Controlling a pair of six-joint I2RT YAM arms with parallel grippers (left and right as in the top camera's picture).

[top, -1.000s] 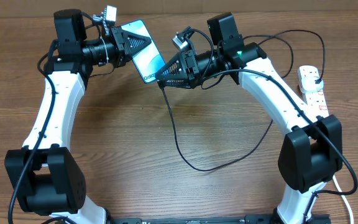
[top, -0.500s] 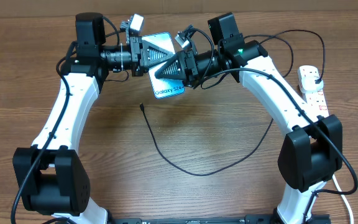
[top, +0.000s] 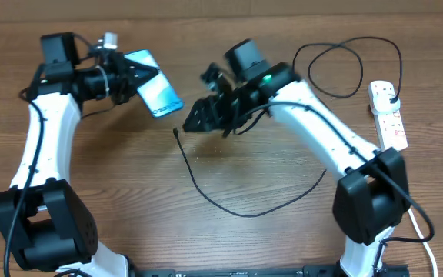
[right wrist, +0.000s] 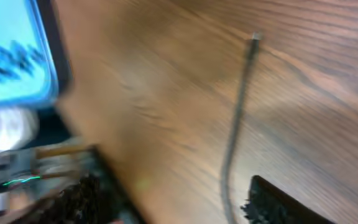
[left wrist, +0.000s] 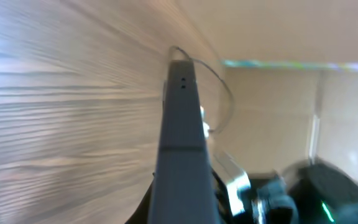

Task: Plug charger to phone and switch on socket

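Observation:
My left gripper (top: 143, 79) is shut on the phone (top: 155, 94) and holds it tilted above the table at the back left. The left wrist view shows the phone edge-on (left wrist: 182, 137). The charger cable (top: 206, 192) lies loose on the table, with its connector tip (top: 175, 132) bare just below the phone. My right gripper (top: 188, 123) is open and empty, just right of and above that tip. In the right wrist view the tip (right wrist: 254, 37) and cable run between the spread fingers (right wrist: 278, 202). The phone's blue screen (right wrist: 11, 56) is at the upper left.
The white socket strip (top: 388, 117) lies at the right edge with the white plug (top: 391, 94) in it. Its white cord (top: 421, 231) runs down the right side. The black cable loops (top: 337, 65) at the back right.
The charger tip left my right gripper and dropped to the table. My left arm swung left with the phone. My right gripper moved down towards the tip.

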